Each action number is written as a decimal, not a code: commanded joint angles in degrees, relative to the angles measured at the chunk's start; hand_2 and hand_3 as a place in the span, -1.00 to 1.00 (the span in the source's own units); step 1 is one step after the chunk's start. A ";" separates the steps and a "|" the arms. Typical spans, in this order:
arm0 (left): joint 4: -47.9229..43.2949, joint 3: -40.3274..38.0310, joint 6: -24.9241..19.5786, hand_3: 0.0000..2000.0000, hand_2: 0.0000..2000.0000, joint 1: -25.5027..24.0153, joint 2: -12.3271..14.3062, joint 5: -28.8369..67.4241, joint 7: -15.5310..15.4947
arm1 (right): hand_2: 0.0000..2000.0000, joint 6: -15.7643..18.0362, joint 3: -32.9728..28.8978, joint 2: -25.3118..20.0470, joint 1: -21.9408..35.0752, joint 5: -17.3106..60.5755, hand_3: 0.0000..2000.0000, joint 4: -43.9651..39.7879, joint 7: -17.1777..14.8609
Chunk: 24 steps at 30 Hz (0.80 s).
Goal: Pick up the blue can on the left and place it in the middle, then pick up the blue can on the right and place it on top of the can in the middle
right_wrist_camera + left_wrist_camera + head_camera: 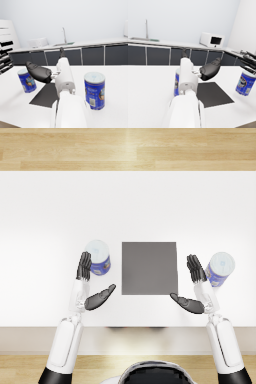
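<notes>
Both hands, left hand (89, 283) and right hand (194, 287), spread empty, each just beside its blue can (98, 257), (219, 268).

Can (94, 90) labels blurred; text only partly legible.

Count on the white worktop (50, 203): two blue cans, left can (98, 257) at 9 o'clock of the mat and right can (220, 268) at 3 o'clock. One dark grey mat (149, 268) at centre. Two hands in view: left hand (90, 283), right hand (194, 287). Background: one microwave (212, 40), one sink tap (146, 28).
</notes>
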 commanded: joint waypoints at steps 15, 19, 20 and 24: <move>0.00 0.00 0.00 -1.00 -1.00 0.00 0.00 0.00 0.00 | -1.00 0.00 0.00 0.00 0.00 0.00 -1.00 0.00 0.00; 0.00 0.00 0.00 -1.00 -1.00 0.00 0.00 0.00 0.00 | -1.00 0.00 0.00 0.00 0.00 0.00 -1.00 0.00 0.00; 0.00 0.00 0.00 -1.00 -1.00 0.00 0.00 0.00 0.00 | -1.00 0.00 0.00 0.00 0.00 0.00 -1.00 0.00 0.00; 0.00 0.00 0.00 -1.00 -1.00 0.00 0.00 0.00 0.00 | -1.00 0.00 0.00 0.00 0.00 0.00 -1.00 0.00 0.00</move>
